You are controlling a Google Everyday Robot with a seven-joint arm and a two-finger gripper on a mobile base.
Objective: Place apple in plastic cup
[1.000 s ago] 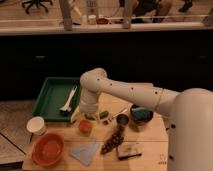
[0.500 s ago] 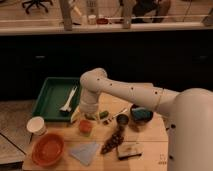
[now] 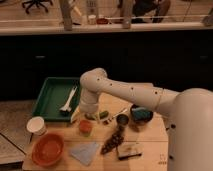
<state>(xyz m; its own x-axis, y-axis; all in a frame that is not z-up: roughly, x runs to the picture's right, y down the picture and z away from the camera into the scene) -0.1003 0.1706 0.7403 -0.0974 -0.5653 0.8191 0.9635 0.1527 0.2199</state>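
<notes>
Apple sits in/at plastic cup mouth; light, hard, smooth, prob rolls, so grab across widest part. Gripper just above cup.

We are looking down from a single raised viewpoint behind the robot's white body, facing forward across the worktop toward a dark counter front and a glazed partition beyond. The arm is reaching from right to left across the view, its gripper hanging at mid-distance just above the plastic cup. We are seeing the whole worktop at moderate range.
</notes>
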